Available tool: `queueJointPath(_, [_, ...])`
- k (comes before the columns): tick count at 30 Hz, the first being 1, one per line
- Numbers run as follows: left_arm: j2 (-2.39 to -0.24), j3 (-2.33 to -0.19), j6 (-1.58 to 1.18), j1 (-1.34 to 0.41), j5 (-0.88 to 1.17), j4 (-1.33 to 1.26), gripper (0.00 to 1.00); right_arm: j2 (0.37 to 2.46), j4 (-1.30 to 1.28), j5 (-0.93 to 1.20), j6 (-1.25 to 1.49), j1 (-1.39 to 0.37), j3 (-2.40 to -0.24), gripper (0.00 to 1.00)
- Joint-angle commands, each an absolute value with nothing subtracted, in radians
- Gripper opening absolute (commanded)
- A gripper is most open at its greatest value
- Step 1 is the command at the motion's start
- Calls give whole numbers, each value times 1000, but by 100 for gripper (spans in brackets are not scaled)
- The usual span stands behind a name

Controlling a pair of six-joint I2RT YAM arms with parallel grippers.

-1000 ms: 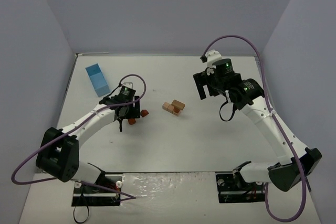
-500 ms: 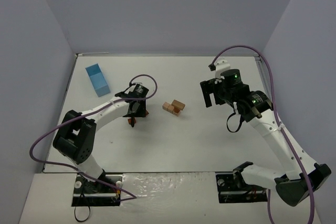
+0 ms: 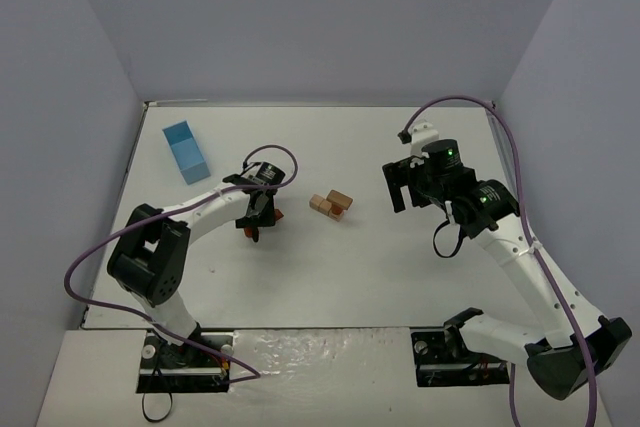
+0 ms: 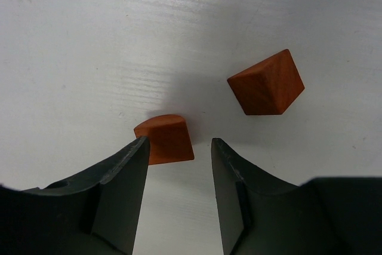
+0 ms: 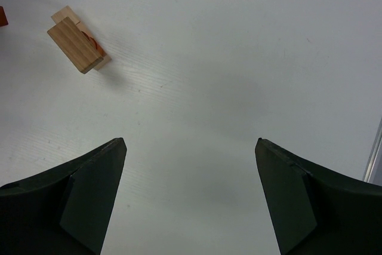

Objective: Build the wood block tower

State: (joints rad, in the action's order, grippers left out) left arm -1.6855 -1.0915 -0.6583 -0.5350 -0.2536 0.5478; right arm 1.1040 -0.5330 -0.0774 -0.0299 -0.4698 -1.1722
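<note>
White tabletop (image 3: pixel 400 277), lilac walls on three sides.

- Tower so far: tan block cluster (image 3: pixel 330 205) with a reddish piece tucked in, centre of the overhead view. It looks barely started.
- Two loose pieces lie left of centre, apart from the cluster: a rounded reddish block (image 4: pixel 165 140) and a reddish triangular block, near each other but not touching.
- Change over the last second: the left gripper (image 4: pixel 179 147) has lowered slightly and now straddles the rounded block. Jaws are part-closed. The finger at frame left is against the block, and a sliver of table shows before the other finger, so it is not yet clamped. My read is that a pick is under way and this piece goes to the cluster next.
- Right gripper (image 5: pixel 190 147) has drifted slightly toward the bottom right of the overhead view. It is spread wide and holds nothing, with the cluster at upper left of its wrist view.
- Blue box (image 3: pixel 186 151) sits upper left, untouched.
- No brand, label or writing is legible anywhere.
</note>
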Motion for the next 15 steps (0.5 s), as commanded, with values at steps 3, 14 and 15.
queueJointPath(3, [-1693, -1093, -712, -540, -274, 563, 42, 1069, -470, -55, -41, -463, -1154, 87])
queueJointPath(14, [-1715, -1079, -732, -540, -267, 557, 41, 1055, -462, -48, -35, -463, -1133, 87])
queueJointPath(15, [-1716, -1076, -732, -539, -265, 557, 39, 1055, -462, -48, -35, -462, -1132, 87])
